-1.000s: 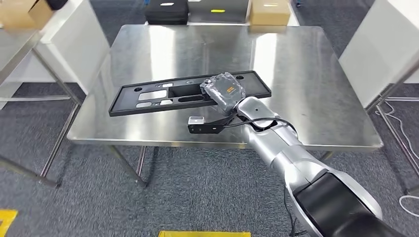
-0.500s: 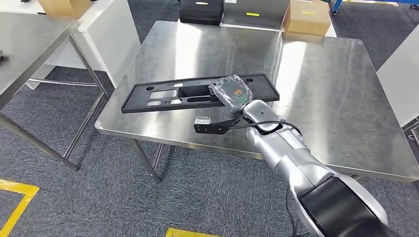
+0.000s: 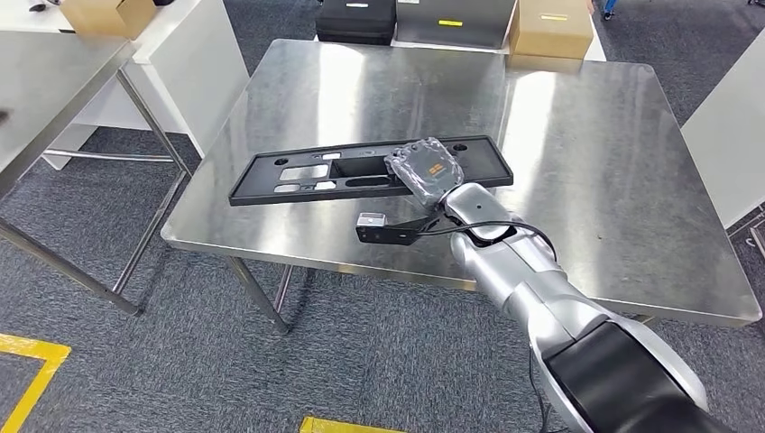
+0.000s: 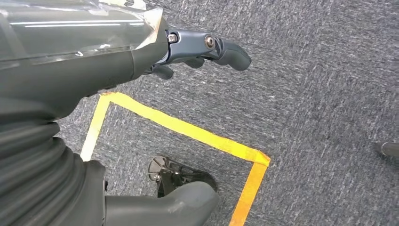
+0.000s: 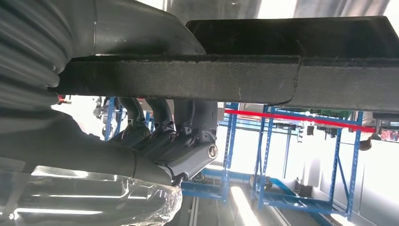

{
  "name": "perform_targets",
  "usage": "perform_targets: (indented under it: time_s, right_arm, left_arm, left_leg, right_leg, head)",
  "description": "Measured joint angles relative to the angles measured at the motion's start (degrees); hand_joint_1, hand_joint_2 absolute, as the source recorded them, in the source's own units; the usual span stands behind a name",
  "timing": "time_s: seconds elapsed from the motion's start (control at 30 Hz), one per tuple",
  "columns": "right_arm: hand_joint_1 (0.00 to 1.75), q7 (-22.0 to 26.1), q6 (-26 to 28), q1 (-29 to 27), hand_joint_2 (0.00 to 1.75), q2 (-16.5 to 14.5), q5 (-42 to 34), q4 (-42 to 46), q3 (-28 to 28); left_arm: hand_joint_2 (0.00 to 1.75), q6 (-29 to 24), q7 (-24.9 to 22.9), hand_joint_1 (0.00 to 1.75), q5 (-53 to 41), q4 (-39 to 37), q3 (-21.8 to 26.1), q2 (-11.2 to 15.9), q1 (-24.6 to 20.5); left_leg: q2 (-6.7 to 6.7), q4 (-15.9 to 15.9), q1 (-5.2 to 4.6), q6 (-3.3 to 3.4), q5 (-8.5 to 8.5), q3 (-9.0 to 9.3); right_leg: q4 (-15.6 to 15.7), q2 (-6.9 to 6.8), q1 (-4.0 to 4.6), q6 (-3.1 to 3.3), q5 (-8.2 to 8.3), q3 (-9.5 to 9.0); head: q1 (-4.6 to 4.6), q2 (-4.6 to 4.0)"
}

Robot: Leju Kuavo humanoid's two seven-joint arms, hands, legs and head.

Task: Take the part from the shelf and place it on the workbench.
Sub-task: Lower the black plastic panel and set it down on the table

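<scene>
The right hand (image 3: 424,170) gripped 1 long black part (image 3: 361,170) above the steel workbench (image 3: 577,135), apparently not yet resting flat. Carrying looked done; lowering and release remained. The left hand (image 4: 197,52) hung with nothing in it, fingers loosely apart.

We see a steel workbench (image 3: 577,162) on thin metal legs, standing on grey carpet (image 3: 135,361) marked with yellow tape lines (image 3: 32,361). Over its top a long black part (image 3: 361,169) with several cut-outs is held in the robot's right hand, running roughly parallel to the front edge; whether any of it touches the steel we cannot tell. Beyond the far edge sit a black case (image 3: 354,20) and a cardboard box (image 3: 550,29). A second steel table (image 3: 45,81) stands apart to the left, with another cardboard box (image 3: 106,13) nearby.
</scene>
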State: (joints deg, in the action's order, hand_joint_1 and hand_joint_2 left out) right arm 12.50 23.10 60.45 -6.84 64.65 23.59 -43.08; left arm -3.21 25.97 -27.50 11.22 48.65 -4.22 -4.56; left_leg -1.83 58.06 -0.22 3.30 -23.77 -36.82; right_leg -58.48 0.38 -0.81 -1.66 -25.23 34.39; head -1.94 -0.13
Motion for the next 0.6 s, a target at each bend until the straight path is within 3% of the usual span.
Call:
perform_targets:
  time_s: [0.1,0.2,0.27,0.3,0.33,0.4,0.43,0.47,0.53,0.6]
  right_arm:
    - [1.38,-0.11,0.0,0.26,1.75,-0.17,0.14,-0.08,0.25]
    - [1.38,-0.13,-0.02,0.63,1.75,-0.18,0.14,-0.2,0.32]
    - [1.38,-0.13,-0.04,0.53,1.75,-0.17,0.15,-0.38,0.31]
    - [1.38,-0.15,-0.04,0.46,1.75,-0.15,0.16,-0.49,0.31]
    - [1.38,-0.19,-0.04,0.42,1.75,-0.13,0.16,-0.56,0.32]
    - [1.38,-0.28,-0.04,0.49,1.75,-0.08,0.15,-0.63,0.36]
    - [1.38,-0.31,-0.04,0.53,1.75,-0.1,0.18,-0.66,0.37]
    - [1.38,-0.35,-0.04,0.52,1.75,-0.12,0.23,-0.69,0.39]
    - [1.38,-0.5,-0.04,0.46,1.75,-0.09,0.37,-0.77,0.46]
    - [1.38,-0.65,-0.04,0.63,1.75,-0.11,0.46,-0.8,0.6]
  left_arm:
    - [1.75,0.05,0.09,0.0,0.04,0.0,0.08,0.01,0.04]
    - [1.75,0.04,0.13,0.0,0.06,-0.01,0.17,-0.08,0.06]
    - [1.75,0.04,0.13,0.0,0.06,-0.01,0.3,-0.14,0.1]
    - [1.75,0.04,0.13,0.0,0.06,-0.01,0.36,-0.19,0.15]
    - [1.75,0.04,0.13,0.0,0.06,-0.01,0.42,-0.26,0.23]
    - [1.75,0.04,0.13,0.0,0.05,0.0,0.49,-0.29,0.37]
    - [1.75,0.04,0.13,0.0,0.05,0.01,0.52,-0.24,0.39]
    - [1.75,0.04,0.13,0.0,0.05,0.02,0.54,-0.19,0.39]
    - [1.75,0.04,0.13,0.0,0.05,0.05,0.55,-0.17,0.45]
    - [1.75,0.04,0.14,0.0,0.05,0.07,0.55,-0.2,0.5]
  left_leg:
    - [0.09,-1.75,0.13,0.57,0.51,1.58]
    - [0.22,-2.44,0.61,0.56,1.0,2.33]
    - [0.11,-2.42,0.77,0.32,0.65,2.24]
    - [0.02,-2.34,0.92,0.1,0.42,2.22]
    - [-0.09,-2.16,1.14,-0.25,0.1,2.23]
    - [-0.14,-1.29,1.49,-1.23,-0.48,2.15]
    - [-0.13,-0.73,1.54,-1.83,-0.9,2.03]
    - [-0.1,-0.3,1.51,-2.36,-1.3,1.87]
    - [-0.06,0.22,1.64,-3.2,-1.8,1.89]
    - [0.34,1.37,1.97,-3.69,-1.94,1.84]
  right_leg:
    - [-1.43,-0.01,0.29,-0.68,-0.19,0.0]
    - [-8.99,-0.03,0.11,-0.64,-4.62,3.6]
    - [-13.95,-0.04,-0.22,-1.09,-6.58,5.98]
    - [-13.94,-0.06,-0.46,-1.54,-6.42,5.99]
    - [-11.86,-0.06,-0.75,-2.21,-5.46,4.99]
    - [-5.25,-0.02,-1.15,-3.2,-3.28,1.84]
    - [-2.58,-0.01,-1.12,-2.87,-3.07,0.64]
    - [-1.19,0.02,-1.09,-2.15,-3.02,-0.14]
    - [-0.55,0.04,-0.93,-0.05,-3.3,-0.8]
    - [-0.54,0.13,-0.94,1.07,-3.18,-1.9]
  head:
    - [0.08,0.0]
    - [0.23,0.0]
    - [0.22,0.0]
    - [0.24,0.0]
    - [0.25,0.0]
    - [0.33,0.0]
    - [0.38,0.0]
    - [0.38,0.0]
    - [0.35,0.0]
    - [0.33,0.0]
